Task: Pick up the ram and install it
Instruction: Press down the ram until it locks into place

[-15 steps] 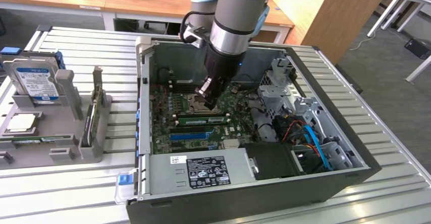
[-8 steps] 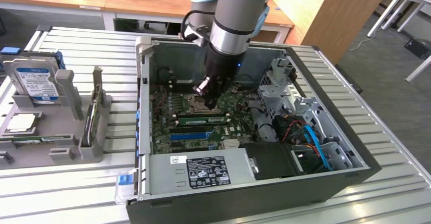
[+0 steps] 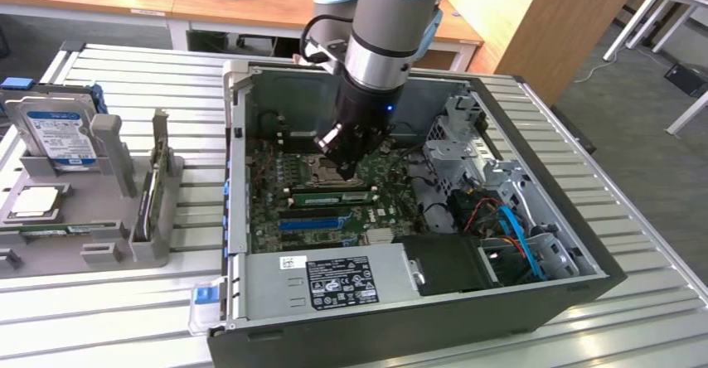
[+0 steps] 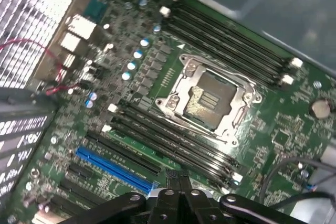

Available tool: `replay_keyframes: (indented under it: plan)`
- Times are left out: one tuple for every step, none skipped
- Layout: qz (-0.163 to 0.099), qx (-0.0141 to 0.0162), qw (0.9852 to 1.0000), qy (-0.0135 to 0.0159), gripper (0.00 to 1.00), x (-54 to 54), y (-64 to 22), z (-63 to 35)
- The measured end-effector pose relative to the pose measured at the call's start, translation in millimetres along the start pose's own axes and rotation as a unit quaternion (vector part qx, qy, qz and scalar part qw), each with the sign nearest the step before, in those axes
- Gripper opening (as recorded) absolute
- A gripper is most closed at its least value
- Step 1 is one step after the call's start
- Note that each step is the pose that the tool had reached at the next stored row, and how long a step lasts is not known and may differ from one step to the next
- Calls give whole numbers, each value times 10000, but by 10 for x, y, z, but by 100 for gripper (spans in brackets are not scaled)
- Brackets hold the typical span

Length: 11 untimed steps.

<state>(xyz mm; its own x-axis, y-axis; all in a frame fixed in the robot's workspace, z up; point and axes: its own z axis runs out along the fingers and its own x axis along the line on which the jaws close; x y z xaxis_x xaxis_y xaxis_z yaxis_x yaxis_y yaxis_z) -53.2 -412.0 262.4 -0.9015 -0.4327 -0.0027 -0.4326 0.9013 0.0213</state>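
A: Looking inside the open computer case [image 3: 366,318], your arm [image 3: 382,45] reached straight down over the motherboard [image 3: 332,210].

B: And the ram [image 3: 328,194]?

A: It lay seated in a slot just beside the CPU socket [image 4: 210,98]. Your gripper [image 4: 176,182] was clenched, holding nothing.

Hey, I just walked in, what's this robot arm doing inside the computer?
The arm has reached down into the open computer case, with its end effector shut and poised just above the motherboard, next to the empty CPU socket. A ram stick sits in a slot right below the end effector, which looks closed with nothing visibly gripped. To the exterior view's left, a grey parts holder carries a hard drive.
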Motion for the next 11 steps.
replay_keyframes:
  plan:
    - [90, 0, 10000, -2, 11, 0, 0, 0]
    - [179, 0, 9998, -4, 11, 0, 0, 0]
    - [264, 1, 9997, -6, 11, 0, 0, 0]
    - [347, 2, 9994, -7, 11, 0, 0, 0]
    - [428, 3, 9991, -9, 11, 0, 0, 1]
    - [510, 4, 9987, -10, 11, 0, 0, 1]
    - [594, 4, 9982, -12, 11, 0, 0, 1]
    - [679, 5, 9977, -13, 11, 0, 0, 1]
    - [764, 5, 9971, -15, 11, 0, 0, 1]
    - [851, 5, 9964, -17, 11, 0, 0, 1]
    - [937, 6, 9956, -18, 11, 0, 0, 1]
